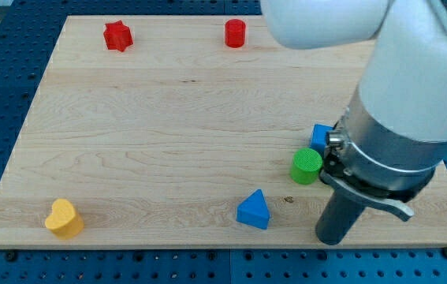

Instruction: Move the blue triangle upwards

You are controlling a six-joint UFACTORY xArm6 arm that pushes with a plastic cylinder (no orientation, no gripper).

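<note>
The blue triangle [254, 211] lies near the board's [168, 118] bottom edge, right of centre, apex pointing toward the top edge. My tip [333, 239], bare, stands just right of it, apart

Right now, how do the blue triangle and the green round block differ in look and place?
The blue triangle is blue with a pointed top; the green round block is green with a flat circular top. The triangle stands alone toward the view's bottom; the green block sits higher and to its right, close against a partly hidden blue block beside the arm. My tip is to the triangle's right and below the green block. Both rest on the wooden board.
</note>
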